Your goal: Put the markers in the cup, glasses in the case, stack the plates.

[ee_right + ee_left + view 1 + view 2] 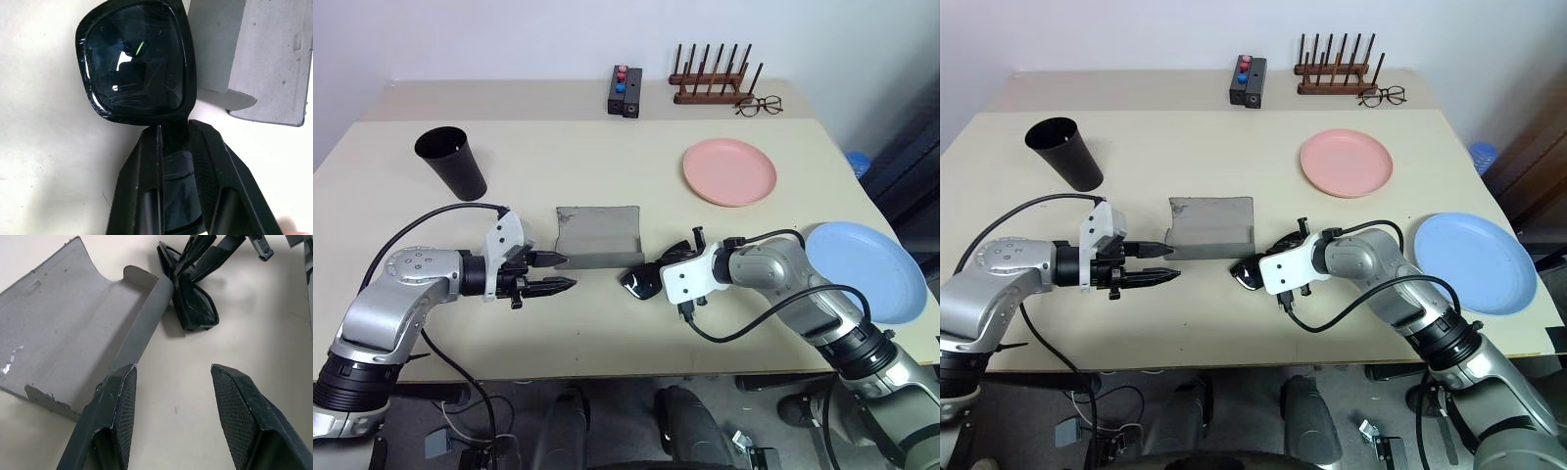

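Sunglasses (641, 283) are lying on the table (607, 176) just beside the right end of the grey case (597, 235), which is lying open and flat. The right gripper (173, 147) is closing its two fingers on the frame, pinching it between the lenses while the glasses are resting on the table. The left gripper (558, 272) is hovering at the case's left end with its fingers parted, holding nothing. The black cup (451, 162) is standing upright well apart to the left rear. The pink plate (729, 171) is sitting to the right rear, and the blue plate (867, 269) is lying at the table's right edge.
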You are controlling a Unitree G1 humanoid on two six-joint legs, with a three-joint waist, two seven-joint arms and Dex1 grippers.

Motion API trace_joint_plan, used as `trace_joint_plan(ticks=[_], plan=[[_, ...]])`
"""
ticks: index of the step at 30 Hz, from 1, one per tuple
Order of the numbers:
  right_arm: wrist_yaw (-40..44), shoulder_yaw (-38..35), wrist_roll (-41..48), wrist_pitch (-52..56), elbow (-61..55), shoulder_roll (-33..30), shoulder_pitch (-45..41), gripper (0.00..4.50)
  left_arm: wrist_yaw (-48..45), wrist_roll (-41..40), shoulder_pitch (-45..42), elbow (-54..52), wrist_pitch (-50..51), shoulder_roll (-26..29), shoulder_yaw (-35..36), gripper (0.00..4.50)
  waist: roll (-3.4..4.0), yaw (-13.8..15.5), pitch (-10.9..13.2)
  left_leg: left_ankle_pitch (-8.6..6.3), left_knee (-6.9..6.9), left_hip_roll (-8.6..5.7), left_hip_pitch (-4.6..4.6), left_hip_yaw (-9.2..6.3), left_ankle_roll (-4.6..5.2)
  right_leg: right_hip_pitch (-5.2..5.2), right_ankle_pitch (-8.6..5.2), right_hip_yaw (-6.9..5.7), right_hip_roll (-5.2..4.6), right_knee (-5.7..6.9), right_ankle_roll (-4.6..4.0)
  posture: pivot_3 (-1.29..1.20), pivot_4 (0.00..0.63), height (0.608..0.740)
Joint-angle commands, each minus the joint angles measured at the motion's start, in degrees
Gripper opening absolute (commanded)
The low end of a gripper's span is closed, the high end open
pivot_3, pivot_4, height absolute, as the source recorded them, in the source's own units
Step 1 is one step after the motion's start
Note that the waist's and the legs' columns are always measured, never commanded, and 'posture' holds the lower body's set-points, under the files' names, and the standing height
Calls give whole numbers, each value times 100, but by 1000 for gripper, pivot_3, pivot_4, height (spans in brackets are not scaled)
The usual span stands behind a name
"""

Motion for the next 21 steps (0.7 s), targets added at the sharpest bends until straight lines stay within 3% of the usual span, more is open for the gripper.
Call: trace_joint_plan(ticks=[1, 3, 5, 13, 18, 21], plan=[[89, -200, 50, 52, -142, -13, 21, 822, 22, -65, 11, -112, -32, 99, 155, 2458, 0, 2, 0, 0, 0, 0, 0, 0, 0, 0, 0, 0, 0, 0, 0, 0, 150, 738], [103, -223, 32, 41, -137, -25, 29, 822, 30, -62, 12, -105, -41, 99, 158, 2458, 0, 2, 0, 0, 0, 0, 0, 0, 0, 1, 0, 0, 0, 0, 0, 0, 150, 738], [108, -243, 19, 42, -129, -17, 38, 283, 38, -57, 6, -96, -46, 96, 151, 2458, 0, 1, 0, 0, 0, 0, 0, 0, 0, 1, 0, 0, 0, 0, 0, 0, 150, 738], [182, -392, 69, 186, -249, -49, 104, 283, 130, 9, -28, -14, -147, 52, 170, 2458, -1, 6, -1, 0, 1, 0, 3, 0, 0, 4, 0, 0, 0, 0, 0, 0, 150, 738], [597, -820, 585, 1003, -742, -84, 120, 283, 363, -86, 20, 132, -137, 48, 531, 2458, 0, 3, 0, 0, 1, 0, 2, 0, 0, 4, 0, 0, 0, 0, 0, 0, 150, 738], [873, -1029, 759, 1932, -1212, -29, -294, 283, 489, 30, 334, 357, -309, 169, 998, 2458, 4, -34, 2, 0, -1, 1, 3, 0, 0, 2, 0, 0, 0, 0, 0, 0, 150, 738]])
